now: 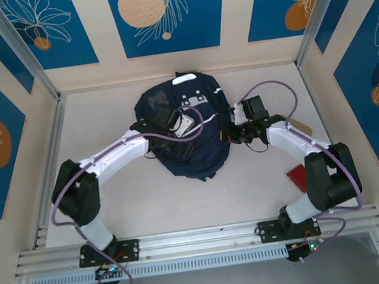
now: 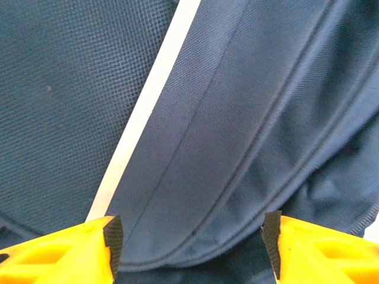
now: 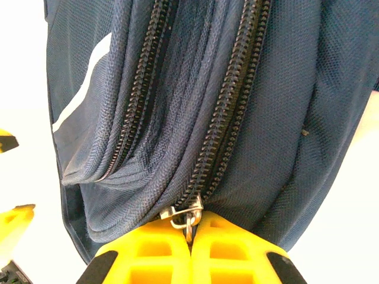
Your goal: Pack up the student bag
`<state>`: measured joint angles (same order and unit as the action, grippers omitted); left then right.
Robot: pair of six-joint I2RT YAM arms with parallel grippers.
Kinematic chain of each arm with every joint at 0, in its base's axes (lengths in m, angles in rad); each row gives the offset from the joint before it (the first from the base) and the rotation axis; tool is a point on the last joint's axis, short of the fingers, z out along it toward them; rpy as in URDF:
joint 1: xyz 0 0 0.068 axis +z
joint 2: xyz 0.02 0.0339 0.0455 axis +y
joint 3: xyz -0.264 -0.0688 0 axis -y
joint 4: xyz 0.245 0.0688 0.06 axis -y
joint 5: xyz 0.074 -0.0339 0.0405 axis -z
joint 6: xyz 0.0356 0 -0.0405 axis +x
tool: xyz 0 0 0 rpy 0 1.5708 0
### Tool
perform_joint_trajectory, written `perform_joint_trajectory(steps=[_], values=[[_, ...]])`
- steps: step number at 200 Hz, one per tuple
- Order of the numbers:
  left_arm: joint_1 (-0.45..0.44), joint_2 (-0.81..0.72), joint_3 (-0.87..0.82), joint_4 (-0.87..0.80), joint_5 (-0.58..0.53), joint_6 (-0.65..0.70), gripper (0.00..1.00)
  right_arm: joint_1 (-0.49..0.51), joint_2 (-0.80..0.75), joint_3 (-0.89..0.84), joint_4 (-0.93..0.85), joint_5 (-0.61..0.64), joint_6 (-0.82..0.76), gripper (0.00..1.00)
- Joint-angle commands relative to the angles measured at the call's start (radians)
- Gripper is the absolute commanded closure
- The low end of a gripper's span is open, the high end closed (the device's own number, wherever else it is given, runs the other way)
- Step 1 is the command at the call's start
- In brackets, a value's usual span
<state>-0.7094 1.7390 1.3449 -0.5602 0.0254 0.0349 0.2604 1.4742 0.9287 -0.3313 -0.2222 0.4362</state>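
We see left gripper (image 2: 188, 236) apart over student bag (image 1: 194, 156) | right gripper (image 3: 190, 251) clamped on zipper pull (image 3: 188, 214)

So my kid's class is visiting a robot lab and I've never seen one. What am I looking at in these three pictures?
The overhead picture shows two white robot arms bolted at a table's near edge, reaching over a navy student bag. A small red object lies by the right arm. The other two pictures come from cameras on each wrist, so the yellow tips are each arm's own fingers. The left claw is open just above the bag's fabric and white stripe, holding nothing. The right claw is shut, pinching the metal zipper pull at the bag's edge.
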Motion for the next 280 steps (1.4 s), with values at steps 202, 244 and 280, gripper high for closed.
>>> perform_joint_trajectory(steps=[202, 244, 280], values=[[-0.026, 0.080, 0.296, -0.030, -0.357, -0.180, 1.00, 0.230, -0.144, -0.030, -0.155, 0.144, -0.080, 1.00], [-0.025, 0.086, 0.326, -0.032, -0.304, -0.259, 1.00, 0.335, -0.139, -0.049, -0.056, 0.072, 0.010, 1.00], [-0.028, 0.085, 0.312, -0.012, -0.282, -0.296, 1.00, 0.389, -0.111, -0.059, 0.042, 0.054, 0.085, 1.00]])
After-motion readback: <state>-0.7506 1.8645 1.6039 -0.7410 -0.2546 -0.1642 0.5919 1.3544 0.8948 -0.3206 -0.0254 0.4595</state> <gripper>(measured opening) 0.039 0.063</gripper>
